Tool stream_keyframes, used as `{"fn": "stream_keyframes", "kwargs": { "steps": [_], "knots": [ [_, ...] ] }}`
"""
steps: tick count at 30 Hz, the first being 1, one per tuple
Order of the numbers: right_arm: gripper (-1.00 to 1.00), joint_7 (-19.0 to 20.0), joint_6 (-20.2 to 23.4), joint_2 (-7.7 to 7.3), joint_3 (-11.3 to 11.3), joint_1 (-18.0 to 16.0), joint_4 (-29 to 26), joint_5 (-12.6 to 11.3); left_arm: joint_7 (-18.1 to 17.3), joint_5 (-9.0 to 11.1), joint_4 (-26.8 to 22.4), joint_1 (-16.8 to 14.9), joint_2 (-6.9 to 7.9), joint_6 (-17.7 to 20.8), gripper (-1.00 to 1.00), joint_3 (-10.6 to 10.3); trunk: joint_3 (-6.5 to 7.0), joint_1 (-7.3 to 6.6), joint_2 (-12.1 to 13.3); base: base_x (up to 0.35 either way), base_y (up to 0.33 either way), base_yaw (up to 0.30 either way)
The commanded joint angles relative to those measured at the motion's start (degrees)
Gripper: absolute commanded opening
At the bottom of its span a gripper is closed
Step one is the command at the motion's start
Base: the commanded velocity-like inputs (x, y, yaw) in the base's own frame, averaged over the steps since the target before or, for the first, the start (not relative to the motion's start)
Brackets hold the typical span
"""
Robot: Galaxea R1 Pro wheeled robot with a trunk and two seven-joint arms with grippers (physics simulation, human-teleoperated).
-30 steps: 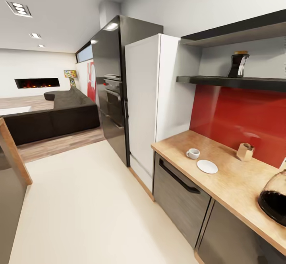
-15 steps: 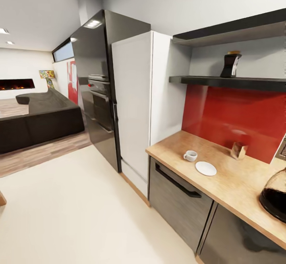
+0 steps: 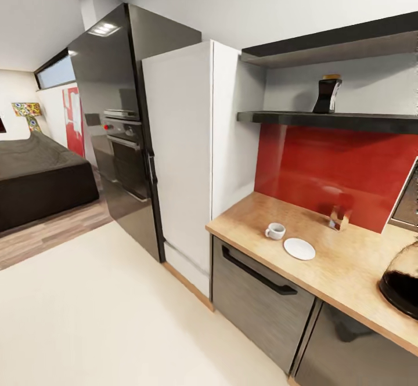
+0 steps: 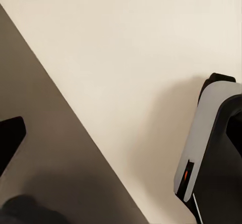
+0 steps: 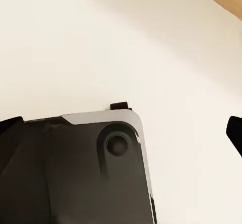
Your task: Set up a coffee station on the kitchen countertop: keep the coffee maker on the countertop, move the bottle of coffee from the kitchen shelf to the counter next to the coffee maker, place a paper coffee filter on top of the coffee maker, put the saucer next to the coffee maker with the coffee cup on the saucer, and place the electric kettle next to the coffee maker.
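Observation:
The kitchen countertop (image 3: 348, 270) runs along the right of the head view. On it stand the white coffee cup (image 3: 275, 231) and, just beside it, the empty saucer (image 3: 299, 249). The electric kettle (image 3: 402, 284) sits at the right edge, partly cut off. The bottle of coffee (image 3: 327, 94) stands on the lower black kitchen shelf (image 3: 302, 118). The coffee maker is out of view. My left gripper (image 4: 121, 133) and right gripper (image 5: 121, 125) hang over the cream floor, fingertips (image 5: 234, 130) wide apart, holding nothing.
A small tan object (image 3: 338, 219) stands by the red backsplash. A microwave corner (image 3: 407, 203) shows at the right. A white fridge (image 3: 186, 159) and a black oven tower (image 3: 116, 125) stand left of the counter. My base (image 5: 85, 173) is below the grippers.
The head view has swung to the right, so the fireplace and part of the sofa slid out at the left. Nothing on the counter or shelf has moved.

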Motion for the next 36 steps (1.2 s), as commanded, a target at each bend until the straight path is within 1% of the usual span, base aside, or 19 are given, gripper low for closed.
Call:
{"fn": "stream_keyframes", "kwargs": {
  "steps": [1, 6, 12, 36],
  "knots": [
    [1.0, -0.01, -0.23, 0.02, -0.14, -0.03, 0.08, -0.13, 0.13, -0.53, 0.08, -0.02, 0.0, -0.23, 1.0, 0.35, -0.02, 0.05, -0.03, 0.27, 0.239, -0.261],
    [1.0, -0.01, -0.23, 0.0, -0.14, -0.03, 0.08, -0.13, 0.13, -0.53, 0.08, -0.03, 0.0, -0.24, 1.0, 0.35, -0.02, 0.05, -0.03, 0.23, 0.23, -0.261],
    [1.0, -0.01, -0.23, 0.01, -0.14, -0.03, 0.08, -0.13, 0.13, -0.53, 0.08, -0.02, 0.0, -0.24, 1.0, 0.35, -0.02, 0.05, -0.03, 0.129, 0.154, -0.261],
    [1.0, 0.12, -0.13, -0.06, -0.14, -0.03, 0.08, -0.13, 0.13, -0.52, 0.08, 0.0, 0.0, -0.24, 1.0, 0.41, -0.02, 0.05, -0.03, 0.006, 0.007, -0.262]
  ]
}}
